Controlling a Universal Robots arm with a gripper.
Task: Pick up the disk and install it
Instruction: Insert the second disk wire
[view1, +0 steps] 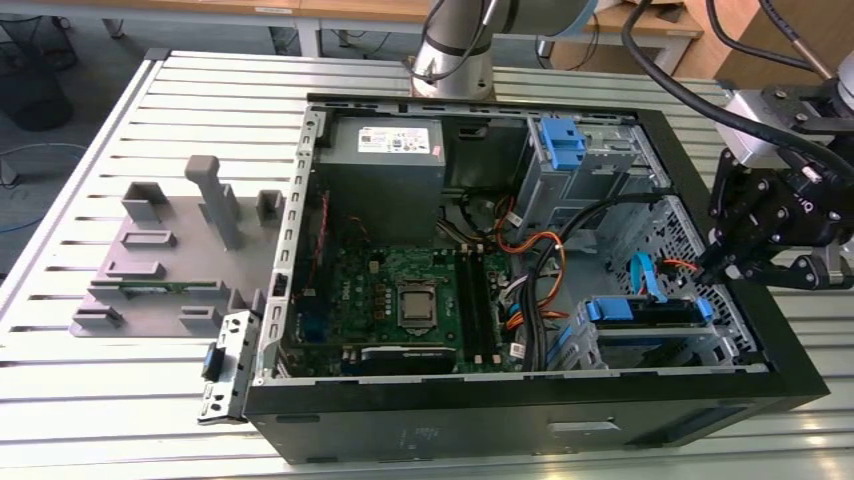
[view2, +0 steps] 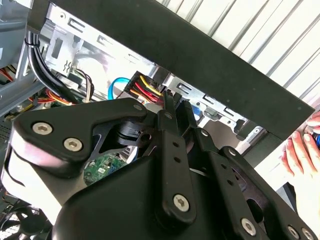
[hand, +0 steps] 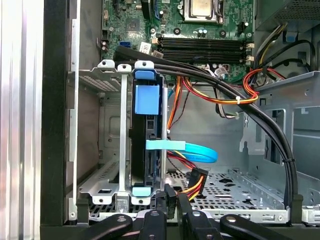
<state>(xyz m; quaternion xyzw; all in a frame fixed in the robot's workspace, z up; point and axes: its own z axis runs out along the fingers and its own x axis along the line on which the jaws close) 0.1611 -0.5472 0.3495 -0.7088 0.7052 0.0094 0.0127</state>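
Disk, framed by its blue carrier, sits edge-on in the drive cage of the open computer case, its long axis running from the case wall toward the motherboard. The gripper hangs at the case rim, disk lying at about 11 o'clock from its fingertips, which look pressed together on nothing. In the exterior view the gripper tilts inward from 3 o'clock.

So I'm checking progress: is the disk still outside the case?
No, in the first wrist view the disk stands in the drive cage inside the case.
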